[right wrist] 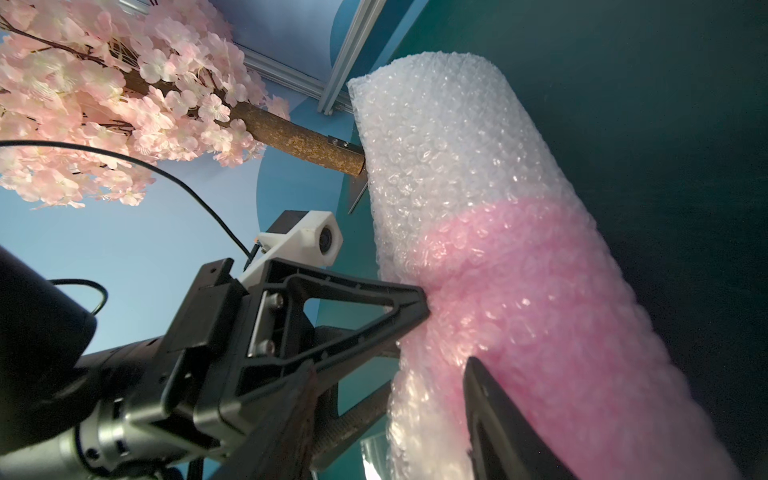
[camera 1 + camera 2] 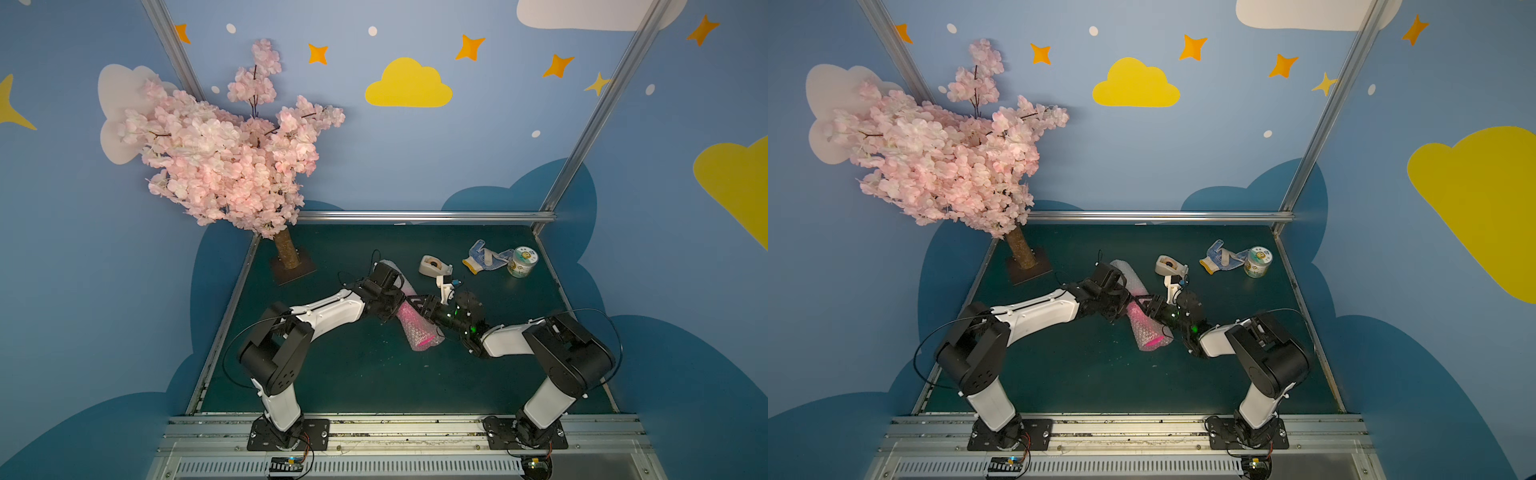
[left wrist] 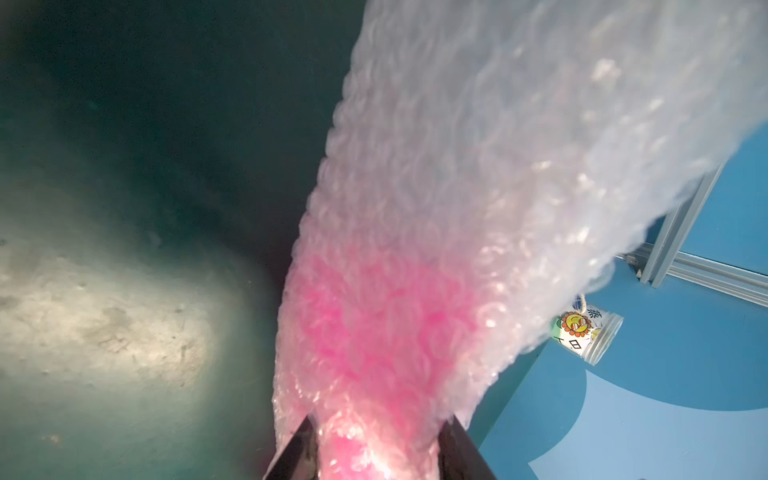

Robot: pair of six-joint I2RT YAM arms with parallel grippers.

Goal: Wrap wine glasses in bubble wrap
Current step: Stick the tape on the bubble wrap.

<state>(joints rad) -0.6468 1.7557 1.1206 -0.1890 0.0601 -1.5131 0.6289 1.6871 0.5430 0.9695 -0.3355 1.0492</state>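
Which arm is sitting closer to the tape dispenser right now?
Right. The right arm's wrist sits just on the near side of the tape dispenser; the left arm's wrist is farther off, over the far end of the bubble wrap roll.

Lying on the surface (image 2: 353,374): goblet (image 2: 426,341) inside bubble wrap (image 2: 388,266), left gripper (image 3: 378,424) at its left, right gripper (image 1: 388,365) at its right. Sitting behind, going rightward: tape dispenser (image 2: 432,265), glove (image 2: 484,257), tub (image 2: 521,262).
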